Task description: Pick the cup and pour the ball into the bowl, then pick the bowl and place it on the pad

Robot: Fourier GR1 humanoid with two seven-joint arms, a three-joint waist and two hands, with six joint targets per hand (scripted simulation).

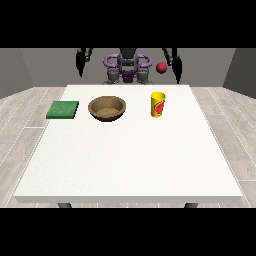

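Yellow cup stands upright, long axis vertical, mouth up, right of brown bowl and green pad. Red ball sits above the cup, apart. Both hands hang, the left holding the red ball, the right nothing; finger spread can't be told.

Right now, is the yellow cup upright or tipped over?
Upright. The yellow cup stands on its base on the white table, open rim facing up, right of the brown bowl. Neither hand touches it.

No readable text anywhere — the yellow cup bears only a red mark, illegible.
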